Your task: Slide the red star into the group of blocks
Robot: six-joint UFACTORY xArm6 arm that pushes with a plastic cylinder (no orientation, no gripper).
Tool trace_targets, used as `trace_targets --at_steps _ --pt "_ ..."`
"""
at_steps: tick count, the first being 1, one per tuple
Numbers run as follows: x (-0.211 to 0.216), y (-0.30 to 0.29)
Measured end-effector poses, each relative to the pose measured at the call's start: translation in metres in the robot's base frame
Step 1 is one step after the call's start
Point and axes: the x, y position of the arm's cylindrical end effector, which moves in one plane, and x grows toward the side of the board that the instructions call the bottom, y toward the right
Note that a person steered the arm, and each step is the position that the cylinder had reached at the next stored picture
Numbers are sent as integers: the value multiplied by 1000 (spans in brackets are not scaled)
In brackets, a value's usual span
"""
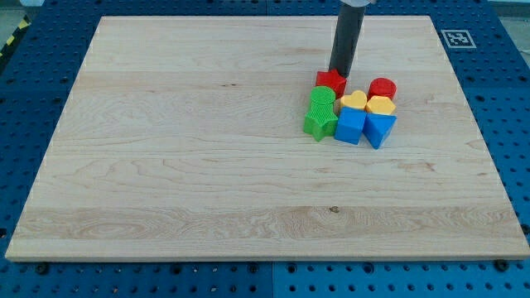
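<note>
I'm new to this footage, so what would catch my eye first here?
A tight cluster of coloured blocks sits right of centre in the upper half of the wooden board: red star, green blocks, yellow heart, blue cube. The dark rod comes down from the view's top, my tip at the red star's upper edge.

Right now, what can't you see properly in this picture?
- My tip: it meets the red star at its far edge; actual contact cannot be told.
- Arm: cut off by the view's top.
- Yellow block behind the blue triangle-like block: shape unclear, partly hidden.
- Corner marker: too small to read.
</note>
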Motion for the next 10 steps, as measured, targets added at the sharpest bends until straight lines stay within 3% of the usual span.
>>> trace_targets --at_steps 2,4,6,10 --pt "4 -5" --pt "-23 -62" --pt "-4 -82" --pt "34 -49"
